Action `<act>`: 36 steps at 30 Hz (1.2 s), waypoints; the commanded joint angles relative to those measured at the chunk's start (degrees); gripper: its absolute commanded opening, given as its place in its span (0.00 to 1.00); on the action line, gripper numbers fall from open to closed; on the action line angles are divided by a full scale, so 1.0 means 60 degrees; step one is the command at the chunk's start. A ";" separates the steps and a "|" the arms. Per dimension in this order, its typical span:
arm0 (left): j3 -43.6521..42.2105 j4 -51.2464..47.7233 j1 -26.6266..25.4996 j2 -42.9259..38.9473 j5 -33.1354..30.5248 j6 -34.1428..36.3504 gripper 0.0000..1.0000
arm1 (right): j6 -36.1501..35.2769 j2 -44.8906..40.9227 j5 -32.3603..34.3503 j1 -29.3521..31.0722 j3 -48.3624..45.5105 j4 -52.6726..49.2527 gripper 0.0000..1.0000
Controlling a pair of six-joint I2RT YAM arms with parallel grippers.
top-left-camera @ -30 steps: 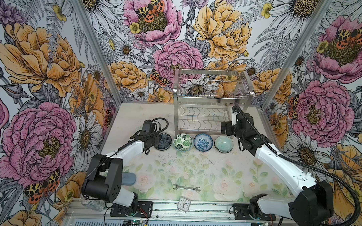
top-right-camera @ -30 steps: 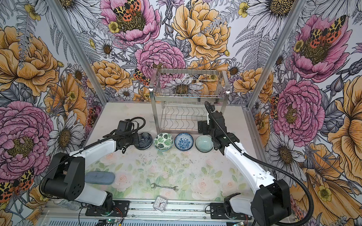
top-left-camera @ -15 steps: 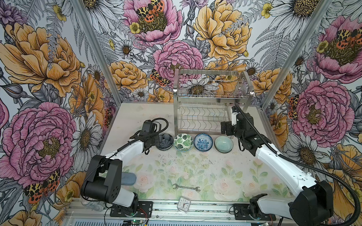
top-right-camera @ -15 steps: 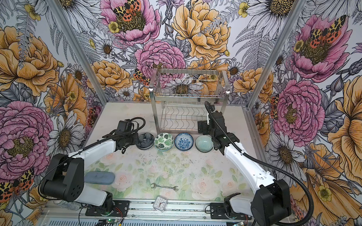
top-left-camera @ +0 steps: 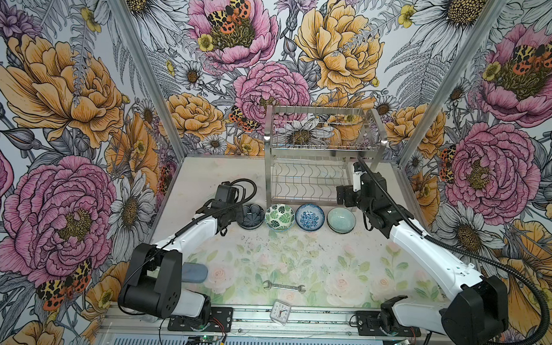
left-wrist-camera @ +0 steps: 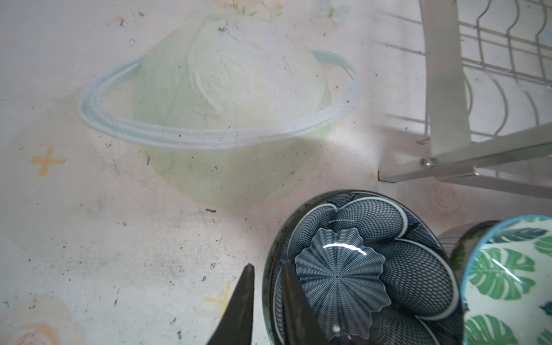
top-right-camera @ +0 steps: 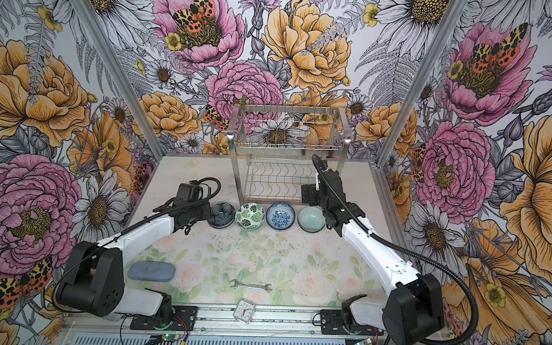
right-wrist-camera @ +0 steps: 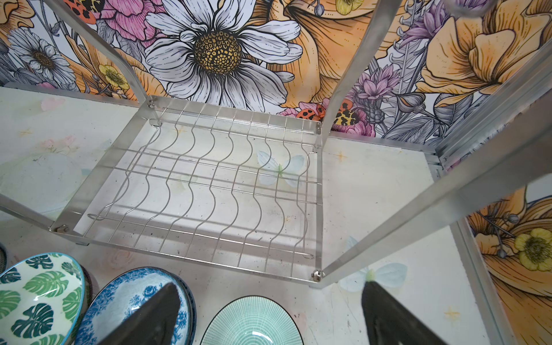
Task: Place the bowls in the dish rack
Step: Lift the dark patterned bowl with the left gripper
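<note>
astride dark bowl [left-wrist-camera: 403, 239] rim, left fingers [left-wrist-camera: 243, 307]

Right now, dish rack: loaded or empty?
Empty. Both tiers of the dish rack show bare wire in the top and right wrist views; the bowls in view stand on the table in front of it.
</note>
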 commanded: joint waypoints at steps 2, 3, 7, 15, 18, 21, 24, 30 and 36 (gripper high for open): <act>-0.0225 -0.0232 -0.0112 -0.0326 0.0392 -0.0203 0.23 | 0.0070 -0.0143 -0.0071 0.0077 0.0212 0.0002 0.97; -0.0233 -0.0288 -0.0151 -0.0304 0.0368 -0.0201 0.23 | 0.0065 -0.0132 -0.0084 0.0073 0.0210 0.0007 0.97; -0.0301 -0.0430 -0.0211 -0.0103 0.0185 -0.0218 0.23 | 0.0119 -0.0061 -0.0135 0.0076 0.0211 0.0023 0.97; -0.0319 -0.0411 -0.0311 0.0287 0.0009 -0.0267 0.23 | 0.0110 -0.0165 -0.0087 0.0079 0.0124 0.0012 0.97; -0.0278 -0.0405 -0.0343 0.0374 -0.0003 -0.0262 0.23 | 0.0116 -0.0149 -0.0083 0.0083 0.0109 0.0013 0.97; -0.0268 -0.0407 -0.0378 0.0376 -0.0047 -0.0269 0.20 | 0.0123 -0.0127 -0.0092 0.0075 0.0113 0.0012 0.97; -0.0271 -0.0415 -0.0371 0.0296 -0.0116 -0.0264 0.17 | 0.0135 -0.0125 -0.0098 0.0082 0.0109 0.0008 0.97; -0.0256 -0.0463 -0.0372 0.0215 -0.0197 -0.0234 0.11 | 0.0159 -0.0112 -0.0094 0.0075 0.0120 0.0012 0.97; -0.0218 -0.0553 -0.0373 0.0187 -0.0266 -0.0203 0.02 | 0.0154 -0.0148 -0.0094 0.0075 0.0094 0.0006 0.97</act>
